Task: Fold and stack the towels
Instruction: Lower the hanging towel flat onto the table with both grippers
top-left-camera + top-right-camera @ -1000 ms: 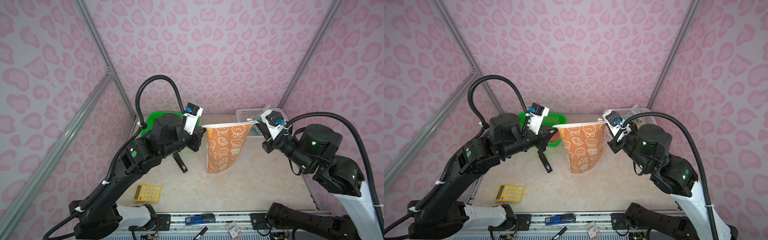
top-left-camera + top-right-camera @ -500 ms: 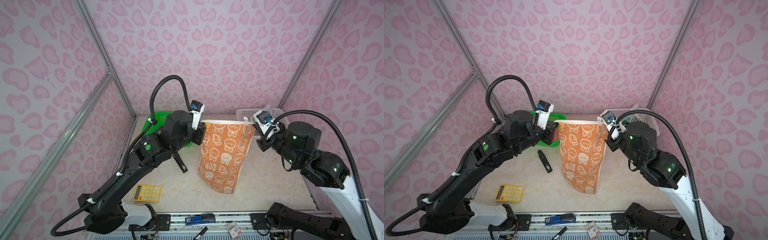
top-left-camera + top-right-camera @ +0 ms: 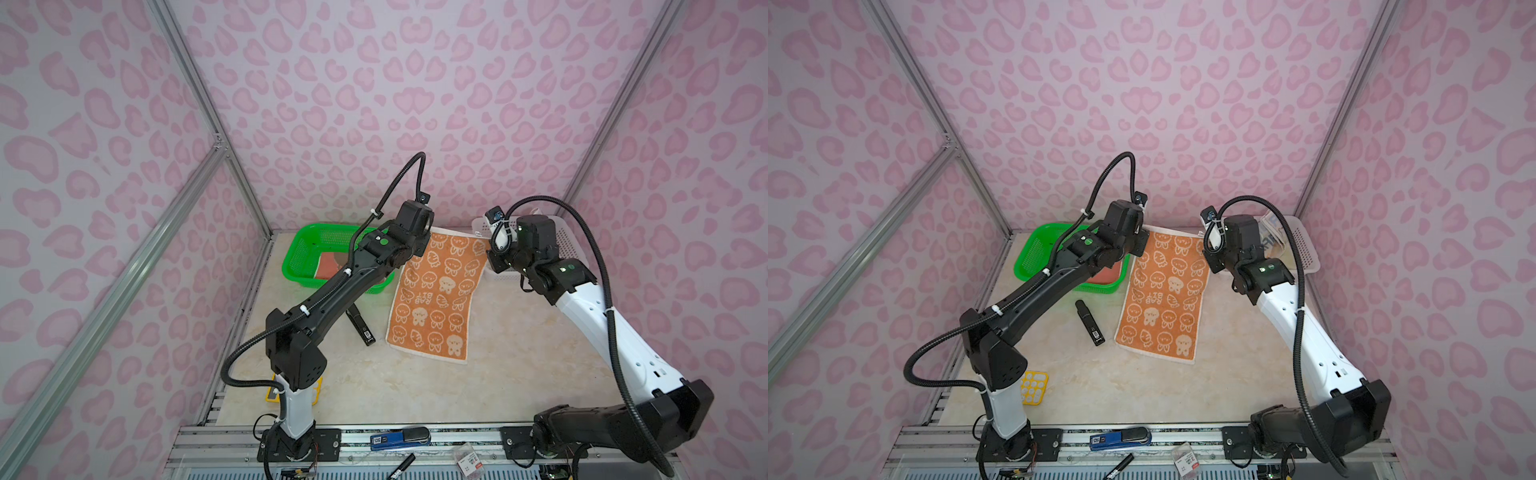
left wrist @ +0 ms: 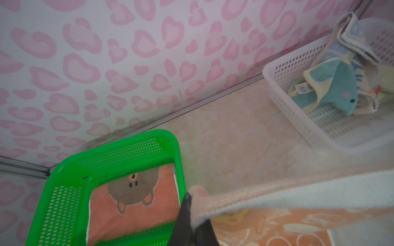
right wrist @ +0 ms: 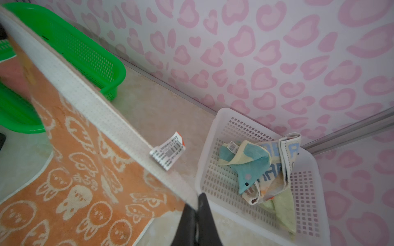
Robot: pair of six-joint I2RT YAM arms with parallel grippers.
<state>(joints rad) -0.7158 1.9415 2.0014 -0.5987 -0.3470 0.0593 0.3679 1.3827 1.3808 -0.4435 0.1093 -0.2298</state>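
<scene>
Clenching one corner each, left tool [image 4: 189,205] and right tool [image 5: 197,204] stretch the orange towel [image 3: 436,299] taut. Its lower edge lies on the table [image 3: 519,365], bare at lower right.

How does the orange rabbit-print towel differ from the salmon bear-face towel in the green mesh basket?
The orange rabbit-print towel is spread open, far corners pinched by the left gripper and right gripper; the salmon bear-face towel lies flat in the green mesh basket, untouched. The orange one shows many cream rabbits; the salmon one a single brown bear face. Both are soft cloths.
</scene>
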